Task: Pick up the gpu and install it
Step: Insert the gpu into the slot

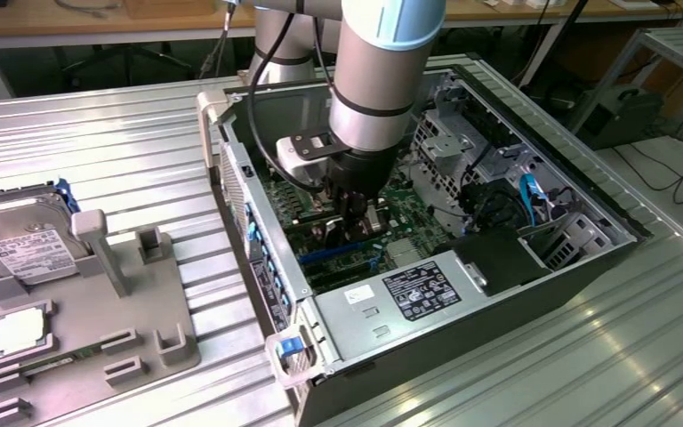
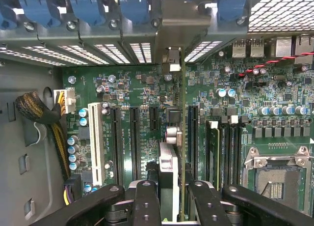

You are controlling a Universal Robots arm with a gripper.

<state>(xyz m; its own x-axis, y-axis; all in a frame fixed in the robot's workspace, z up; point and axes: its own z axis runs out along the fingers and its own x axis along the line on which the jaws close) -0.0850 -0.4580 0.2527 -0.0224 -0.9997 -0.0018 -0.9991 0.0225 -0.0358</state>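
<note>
In the exterior view, the arm [image 1: 377, 71] reaches down into the open computer case [image 1: 273, 120], and the gripper [image 1: 357, 209] is low over the green board [image 1: 407, 211]. A hard drive [image 1: 28, 249] lies outside, at the exterior view's left.

The wrist view shows more: the black fingers [image 2: 147, 201] squeeze the gpu [image 2: 182, 137], which stands on its thin edge among the long slots [image 2: 135, 142].

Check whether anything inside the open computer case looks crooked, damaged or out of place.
Nothing stands out. The gpu, clamped edge-on in the gripper, runs parallel to the motherboard's expansion slots, and the cables are bundled neatly by the case wall.
</note>
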